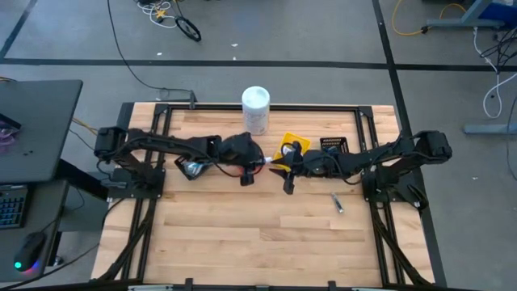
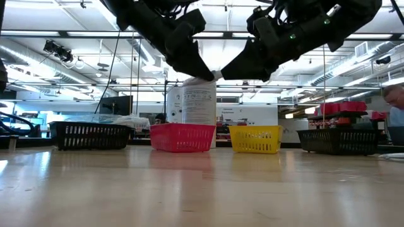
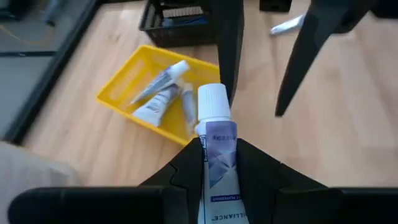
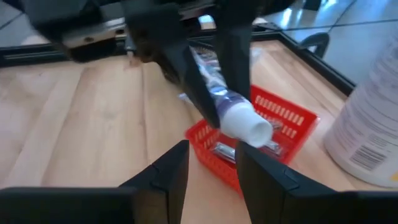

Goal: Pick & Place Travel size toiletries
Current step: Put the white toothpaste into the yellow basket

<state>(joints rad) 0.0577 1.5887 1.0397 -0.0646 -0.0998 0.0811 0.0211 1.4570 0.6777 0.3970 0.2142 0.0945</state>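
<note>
Setting: a workshop hall with ceiling strip lights and a grey floor strewn with cables; a pale wooden counter (image 1: 242, 234) in a black frame carries the work.

Item 1, toothpaste tube (image 3: 217, 149). White with a blue-grey printed panel and a plain white screw cap. It is in the air over the middle of the counter, pinched along its body by the left claw (image 3: 217, 177), cap end jutting forward toward the right arm. Held so, the free cap end looks offered to the other arm, which suggests a handover.

Item 2, right claw (image 4: 212, 163). Fingers spread, facing the cap from the opposite side, one finger to either side of it and nothing between them. It does not grip the tube.

Item 3, yellow bin (image 3: 127, 84). Seen from above, at about 1 o'clock of the meeting claws. It holds several small silvery and white tubes (image 3: 155, 102), lying loosely on one another, so like items appear to be sorted here; this is probably where the held tube belongs.

Item 4, red bin (image 4: 283, 118). Below the tube in the right wrist view, with some small items inside, too unclear to name.

Item 5, black bin (image 1: 334, 145), at 3 o'clock of the yellow one.

Item 6, tall white canister (image 1: 255, 108), upright at 12 o'clock.

Item 7, one stray small silvery item (image 1: 337, 203), lying at 4 o'clock on bare wood, not yet collected.
</note>
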